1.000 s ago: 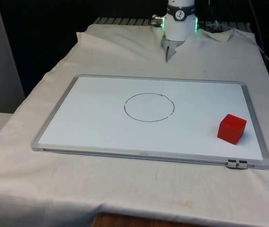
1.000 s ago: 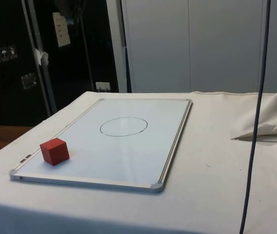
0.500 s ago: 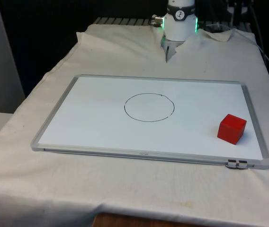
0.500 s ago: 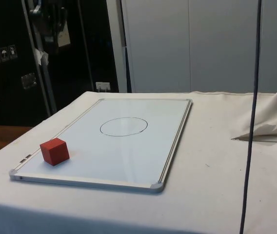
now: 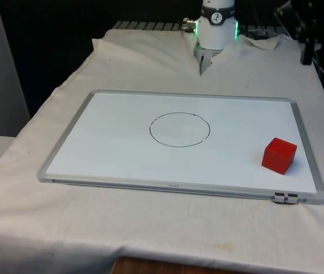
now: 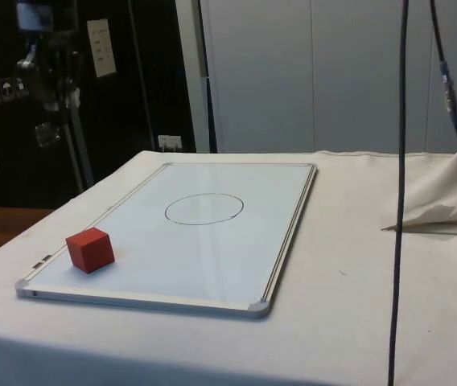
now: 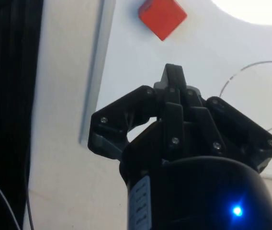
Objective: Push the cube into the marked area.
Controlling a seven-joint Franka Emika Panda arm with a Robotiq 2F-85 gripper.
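Wrist view shows the pincer [image 7: 173, 76] with fingers pressed together, the drawn circle [image 7: 251, 91] partly cut off beside it.

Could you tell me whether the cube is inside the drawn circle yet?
Outside: the cube sits near the board's corner, apart from the circle.

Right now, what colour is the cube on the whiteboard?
Red. The cube shows best in the front view, near the whiteboard's corner on the front view's right.
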